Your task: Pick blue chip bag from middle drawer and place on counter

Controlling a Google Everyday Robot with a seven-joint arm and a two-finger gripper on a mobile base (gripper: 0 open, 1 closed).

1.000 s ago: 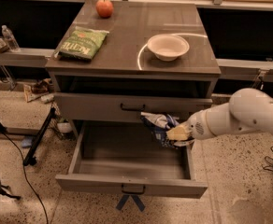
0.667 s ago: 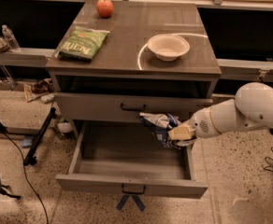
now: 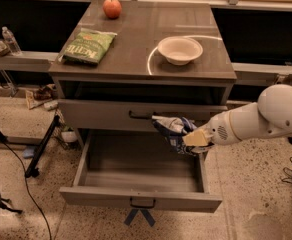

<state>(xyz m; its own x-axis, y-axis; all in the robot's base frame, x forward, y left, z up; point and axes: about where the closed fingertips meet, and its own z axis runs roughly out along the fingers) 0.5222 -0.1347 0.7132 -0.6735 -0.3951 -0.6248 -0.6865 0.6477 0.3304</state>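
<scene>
We see the blue chip bag [image 3: 170, 128] off the tray and up in the air, above the back right part of the open middle drawer [image 3: 141, 199] and in front of the closed drawer front [image 3: 101, 115] one level higher. It is glossy, crinkled foil in dark blue and white. Its long axis slants from upper left, near the black bar handle [image 3: 138, 115], down to lower right. We cannot read any writing on it.

The hand [image 3: 190, 139] is closed on the bag's lower right end with tan fingers, and it reaches in from the right on a smooth, rounded white arm [image 3: 271, 115].

The middle drawer is pulled far out. It is a shallow, matte grey tray with a flat front panel and a small dark handle.

Above, the counter [image 3: 136, 34] is a flat grey-brown rectangle with a thin white ring mark [image 3: 150, 64]. A round, cream-coloured bowl [image 3: 180, 49] sits inside the ring at the right. A flat green bag [image 3: 88, 46] lies at the left and its label appears to read "Kettle". A red apple [image 3: 112, 7] sits near the back edge.
</scene>
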